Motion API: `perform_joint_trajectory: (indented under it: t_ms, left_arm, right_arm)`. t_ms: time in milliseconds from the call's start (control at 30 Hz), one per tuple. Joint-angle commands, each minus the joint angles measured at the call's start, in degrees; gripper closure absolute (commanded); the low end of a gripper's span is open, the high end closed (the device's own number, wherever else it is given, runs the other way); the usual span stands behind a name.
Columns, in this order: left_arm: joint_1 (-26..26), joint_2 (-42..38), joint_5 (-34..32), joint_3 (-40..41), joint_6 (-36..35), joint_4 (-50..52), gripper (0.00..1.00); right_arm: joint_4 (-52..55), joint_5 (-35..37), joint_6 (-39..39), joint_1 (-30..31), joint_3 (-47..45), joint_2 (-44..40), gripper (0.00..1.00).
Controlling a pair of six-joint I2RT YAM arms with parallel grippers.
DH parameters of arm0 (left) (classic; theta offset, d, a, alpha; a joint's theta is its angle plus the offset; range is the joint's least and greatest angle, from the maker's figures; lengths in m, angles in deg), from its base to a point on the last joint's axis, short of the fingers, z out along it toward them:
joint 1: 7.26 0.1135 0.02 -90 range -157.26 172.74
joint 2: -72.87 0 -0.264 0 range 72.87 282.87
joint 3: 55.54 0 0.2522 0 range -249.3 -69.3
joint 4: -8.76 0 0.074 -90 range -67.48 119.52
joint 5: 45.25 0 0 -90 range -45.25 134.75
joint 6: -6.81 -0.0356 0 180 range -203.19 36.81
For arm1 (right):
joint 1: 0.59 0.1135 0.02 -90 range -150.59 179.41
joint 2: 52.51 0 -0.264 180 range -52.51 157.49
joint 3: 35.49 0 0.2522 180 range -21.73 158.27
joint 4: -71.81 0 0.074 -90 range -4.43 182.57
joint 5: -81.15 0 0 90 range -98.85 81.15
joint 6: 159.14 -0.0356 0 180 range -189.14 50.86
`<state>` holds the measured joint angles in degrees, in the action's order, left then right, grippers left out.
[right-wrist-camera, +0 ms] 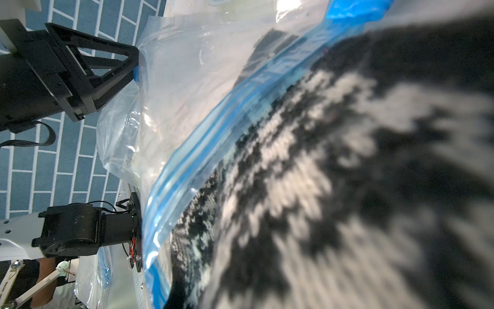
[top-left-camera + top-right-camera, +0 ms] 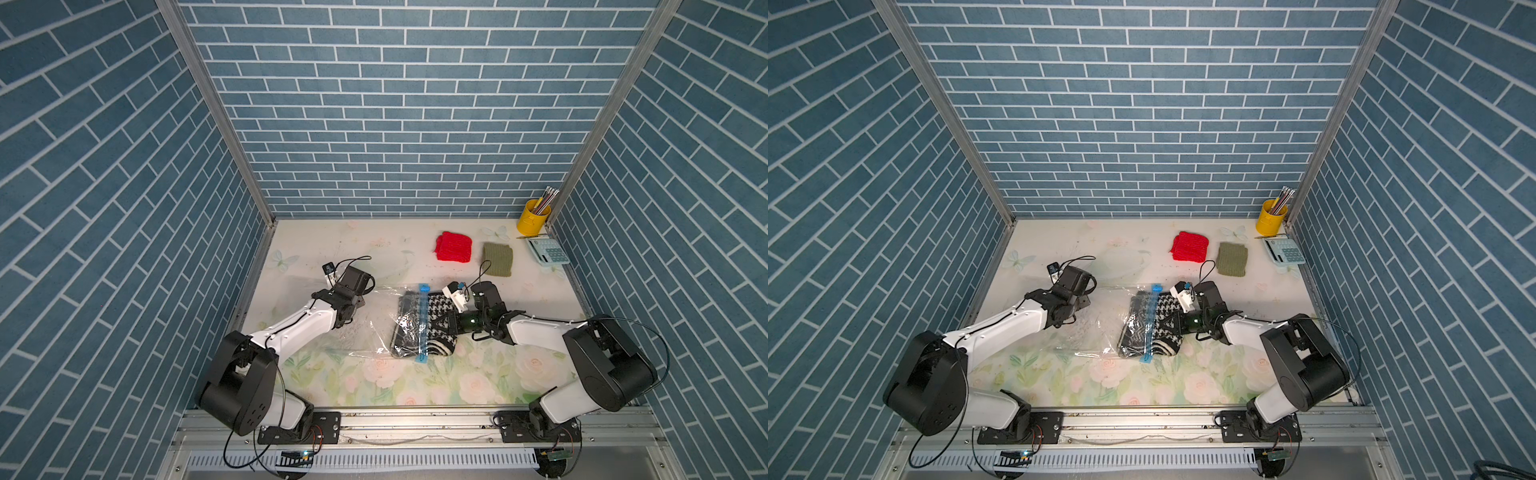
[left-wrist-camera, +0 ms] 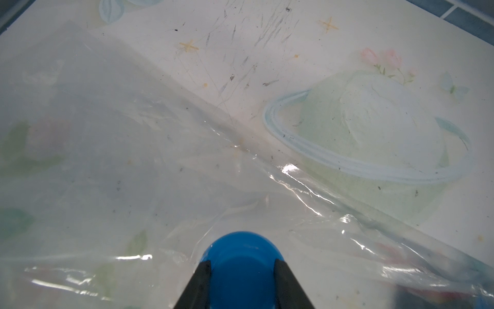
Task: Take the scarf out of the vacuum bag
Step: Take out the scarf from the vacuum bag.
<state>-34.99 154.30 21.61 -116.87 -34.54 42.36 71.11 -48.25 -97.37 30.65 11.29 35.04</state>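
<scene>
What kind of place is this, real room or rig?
Probably a staged robot test cell: brick-print wall panels on aluminium framing, a left arm and right arm bolted to a front rail, desk props like the pencil cup and calculator.

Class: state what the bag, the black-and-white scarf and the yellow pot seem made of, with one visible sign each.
Bag: thin clear plastic, glossy; crinkles and glints. Scarf: knitted yarn, likely wool or acrylic, matt; visible stitches. Pot: perhaps painted metal; smooth sides.
</scene>
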Motion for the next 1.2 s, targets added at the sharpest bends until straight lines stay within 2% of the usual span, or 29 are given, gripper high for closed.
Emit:
perform_joint_trajectory:
  t_ms: [0, 1167]
  left_arm:
    - [0.3, -0.9, -2.6, -0.2, 0.0, 0.0, 0.74]
    - [0.5, -0.6, -2.7, 0.4, 0.2, -0.6, 0.74]
  right_arm:
    - [0.3, -1.2, 1.8, 0.4, 0.5, 0.6, 1.0]
    - [0.6, -1.1, 2.0, -0.1, 0.0, -0.8, 1.0]
